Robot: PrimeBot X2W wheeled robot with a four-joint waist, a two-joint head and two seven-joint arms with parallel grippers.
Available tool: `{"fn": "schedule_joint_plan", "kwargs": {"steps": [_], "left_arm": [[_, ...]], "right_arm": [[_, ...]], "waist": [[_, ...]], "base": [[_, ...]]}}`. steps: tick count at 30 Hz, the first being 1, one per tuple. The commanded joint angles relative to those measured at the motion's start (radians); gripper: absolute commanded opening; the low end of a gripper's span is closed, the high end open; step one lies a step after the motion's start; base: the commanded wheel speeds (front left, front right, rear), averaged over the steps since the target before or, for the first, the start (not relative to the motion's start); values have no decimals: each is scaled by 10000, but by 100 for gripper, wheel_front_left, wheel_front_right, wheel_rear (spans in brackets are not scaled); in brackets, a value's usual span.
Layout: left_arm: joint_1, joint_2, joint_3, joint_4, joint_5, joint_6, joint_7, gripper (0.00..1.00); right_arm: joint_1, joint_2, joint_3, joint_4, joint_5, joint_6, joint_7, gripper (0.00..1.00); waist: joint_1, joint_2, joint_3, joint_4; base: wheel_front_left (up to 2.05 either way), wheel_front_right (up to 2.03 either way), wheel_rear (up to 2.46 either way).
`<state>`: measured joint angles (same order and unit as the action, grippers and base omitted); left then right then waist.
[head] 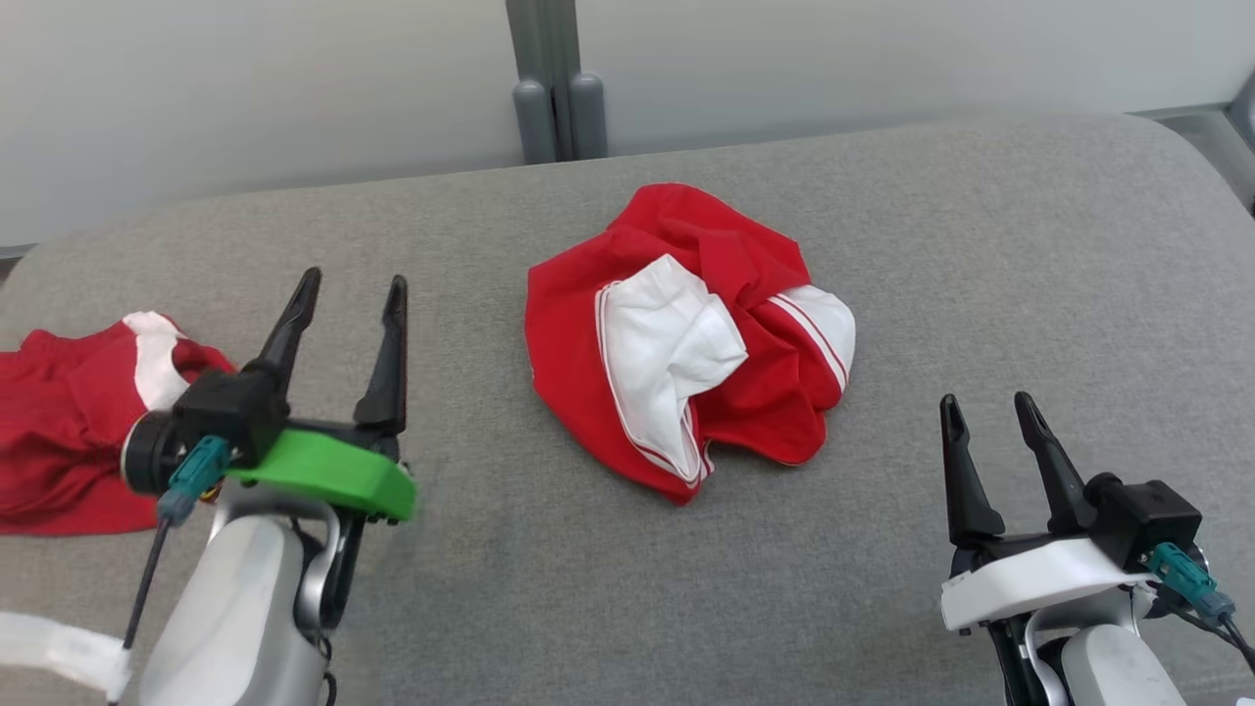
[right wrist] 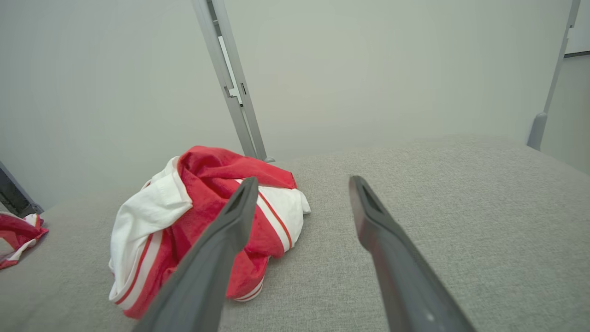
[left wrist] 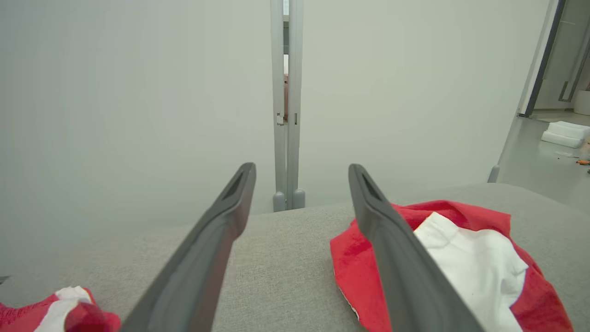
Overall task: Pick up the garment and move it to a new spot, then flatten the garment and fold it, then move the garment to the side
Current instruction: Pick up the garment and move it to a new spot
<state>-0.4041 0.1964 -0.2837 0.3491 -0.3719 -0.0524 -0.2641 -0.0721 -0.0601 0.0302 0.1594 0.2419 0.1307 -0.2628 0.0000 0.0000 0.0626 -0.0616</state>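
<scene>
A crumpled red garment [head: 686, 333] with white panels and white stripes lies in a heap at the middle of the grey padded surface [head: 980, 245]. My left gripper [head: 355, 280] hovers open to its left, nothing between the fingers. In the left wrist view the left gripper [left wrist: 302, 167] points past the garment [left wrist: 465, 258], which lies just right of the right finger. My right gripper [head: 986, 400] stands open at the lower right, apart from the heap. In the right wrist view the garment [right wrist: 203, 198] sits left of and partly behind the right gripper [right wrist: 303, 180].
A second red and white garment [head: 59, 441] lies at the surface's left edge, partly behind my left wrist, also visible as a red and white corner [left wrist: 60, 309] and a small heap [right wrist: 16, 230]. A pale wall with a grey post [head: 554, 88] stands behind.
</scene>
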Motion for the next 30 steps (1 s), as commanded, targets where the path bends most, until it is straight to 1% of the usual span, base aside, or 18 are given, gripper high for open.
{"fn": "schedule_joint_plan", "kwargs": {"steps": [1, 6, 10, 14, 21, 30], "left_arm": [[401, 109, 278, -210, 62, 62, -3, 100], [1583, 228, 1301, -904, 302, 96, -3, 100], [2472, 140, 1955, -1299, 467, 104, -4, 100], [3178, -20, 2379, -1479, 628, -29, -3, 100], [3743, -271, 2494, -1431, 905, -343, -5, 100], [3886, -483, 2552, -1329, 1173, -449, -5, 100]], "right_arm": [[136, -10, -18, -32, -57, 1, -31, 100], [297, -2, -34, -55, -86, 1, -31, 100], [362, -47, -21, -90, -98, 1, -31, 100], [465, -107, -29, -109, -106, 1, -31, 100], [596, -214, 17, -85, -148, 1, -31, 100], [696, -229, 76, -166, -229, 1, -31, 100]], "waist": [[0, 0, -313, 390], [0, 0, -450, 593], [0, 0, -528, 665], [0, 0, -577, 720], [0, 0, -646, 786], [0, 0, -713, 792]], "base": [[0, 0, 0], [0, 0, 0], [0, 0, 0], [0, 0, 0], [0, 0, 0], [0, 0, 0]]}}
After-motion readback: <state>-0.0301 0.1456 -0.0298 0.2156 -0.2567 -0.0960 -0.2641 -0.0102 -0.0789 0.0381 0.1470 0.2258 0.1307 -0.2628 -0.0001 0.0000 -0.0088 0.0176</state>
